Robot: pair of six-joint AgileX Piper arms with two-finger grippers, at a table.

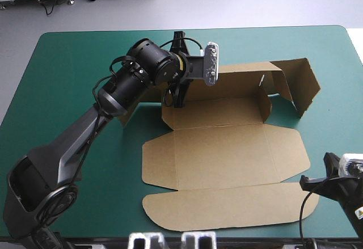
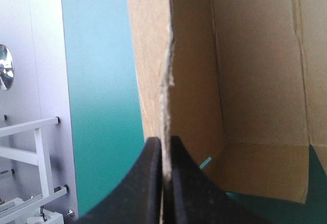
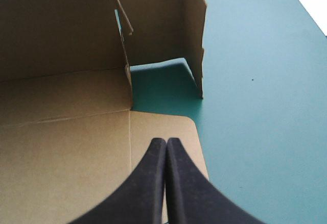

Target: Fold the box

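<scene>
The brown box [image 1: 221, 152] lies mid-table with its back wall and both short end walls raised and its lid flat toward the near edge. My left gripper [image 1: 179, 98] reaches over the box's far left corner. In the left wrist view it [image 2: 164, 145] is shut on the top edge of the box's back wall, the board pinched between the black fingers. My right gripper [image 1: 305, 182] hovers at the lid's right end. In its own view it [image 3: 166, 142] is shut with nothing in it, above the lid's rounded corner [image 3: 179, 127]. A loose end flap [image 1: 298, 84] stands angled at the box's far right.
Bare teal-green cover [image 1: 68, 79] stretches left of the box, and more [image 3: 255, 106] lies to its right up to the table's right edge. The lid's front flap [image 1: 227, 209] reaches close to the near edge.
</scene>
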